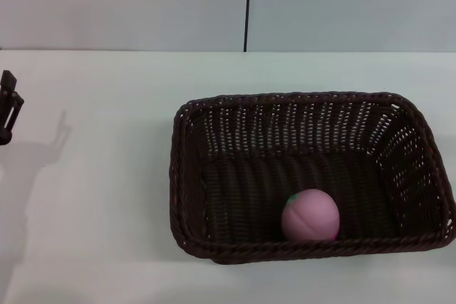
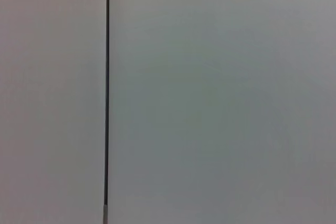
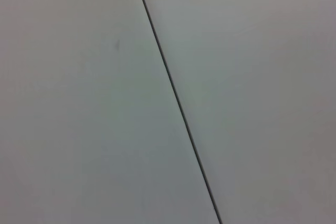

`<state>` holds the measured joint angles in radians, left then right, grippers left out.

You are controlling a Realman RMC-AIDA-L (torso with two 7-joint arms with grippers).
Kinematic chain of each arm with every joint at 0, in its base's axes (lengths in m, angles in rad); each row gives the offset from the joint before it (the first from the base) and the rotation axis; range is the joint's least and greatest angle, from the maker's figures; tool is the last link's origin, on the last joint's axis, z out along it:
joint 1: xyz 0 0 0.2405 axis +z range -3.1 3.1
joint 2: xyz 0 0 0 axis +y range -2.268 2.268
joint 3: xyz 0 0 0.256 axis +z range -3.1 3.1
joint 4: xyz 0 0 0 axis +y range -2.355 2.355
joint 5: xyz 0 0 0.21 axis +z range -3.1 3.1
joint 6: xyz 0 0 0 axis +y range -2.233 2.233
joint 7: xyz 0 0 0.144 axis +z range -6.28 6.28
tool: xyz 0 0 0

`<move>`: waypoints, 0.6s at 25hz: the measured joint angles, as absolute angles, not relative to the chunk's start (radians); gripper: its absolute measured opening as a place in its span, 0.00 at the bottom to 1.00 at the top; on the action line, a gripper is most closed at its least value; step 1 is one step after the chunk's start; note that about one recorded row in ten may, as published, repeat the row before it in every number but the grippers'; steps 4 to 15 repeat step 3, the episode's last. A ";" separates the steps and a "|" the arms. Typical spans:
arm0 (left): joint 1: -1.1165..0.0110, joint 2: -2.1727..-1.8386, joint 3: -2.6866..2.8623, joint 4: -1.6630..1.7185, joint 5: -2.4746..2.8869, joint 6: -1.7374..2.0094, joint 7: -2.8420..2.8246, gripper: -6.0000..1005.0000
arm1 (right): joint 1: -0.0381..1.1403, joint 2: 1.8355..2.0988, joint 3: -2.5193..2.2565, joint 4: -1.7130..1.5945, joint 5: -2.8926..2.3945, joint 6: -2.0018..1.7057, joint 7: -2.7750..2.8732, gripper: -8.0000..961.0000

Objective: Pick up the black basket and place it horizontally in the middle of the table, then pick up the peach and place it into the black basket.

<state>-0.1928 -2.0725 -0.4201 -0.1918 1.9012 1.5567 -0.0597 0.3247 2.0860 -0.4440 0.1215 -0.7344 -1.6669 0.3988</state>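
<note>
Peach (image 1: 310,216) sits inside the black basket (image 1: 214,176); left gripper (image 1: 8,115) at table (image 1: 92,233) edge, grip perhaps empty, can't tell. Right unseen. Nudging the basket could roll it.

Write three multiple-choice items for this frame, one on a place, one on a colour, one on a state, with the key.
1. Where is the peach?
A. On the bare table
B. Inside the black basket, by its near wall
C. Held by a tool

2. What colour is the peach?
A. Pink
B. Yellow
C. Blue

3. How does the basket stand on the table?
A. Tipped on its side
B. Upside down
C. Upright, long side across the table

Key:
1 B, the head view shows it on the basket floor against the near wall.
2 A, pink with a small green mark.
3 C, its open top faces up.

Only the left tool shows, at the table's left edge, away from both.
</note>
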 joint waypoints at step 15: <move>-0.196 -2.072 -0.420 -0.192 1.901 1.557 -0.060 0.82 | 0.328 2.086 -0.444 0.124 -0.735 -1.665 0.399 0.56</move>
